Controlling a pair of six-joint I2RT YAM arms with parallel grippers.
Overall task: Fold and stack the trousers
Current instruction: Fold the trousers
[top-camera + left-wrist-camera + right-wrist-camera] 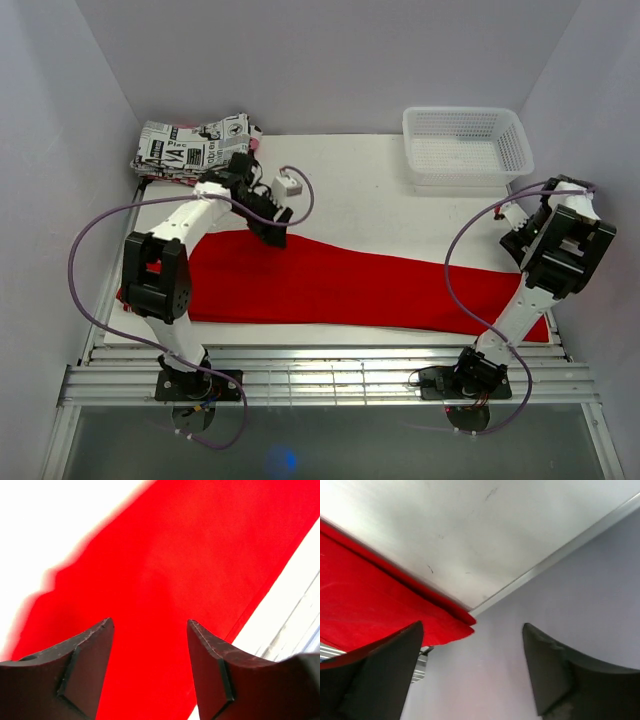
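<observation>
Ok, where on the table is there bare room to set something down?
Bare white table lies between the folded printed garment and the basket, beyond the trousers. The trousers cover the near half; the far-left corner is crowded.

The trousers (pixel 350 285) lay across the lower desk (pixel 350 190); a folded garment (pixel 190 145) sat upper left, a basket (pixel 465 150) upper right.

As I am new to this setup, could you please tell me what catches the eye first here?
The bright red trousers dominate, stretched along the near side of the table. A folded newspaper-print garment sits at the far left corner, a white basket at the far right. The left end effector hangs open over the red cloth.
</observation>
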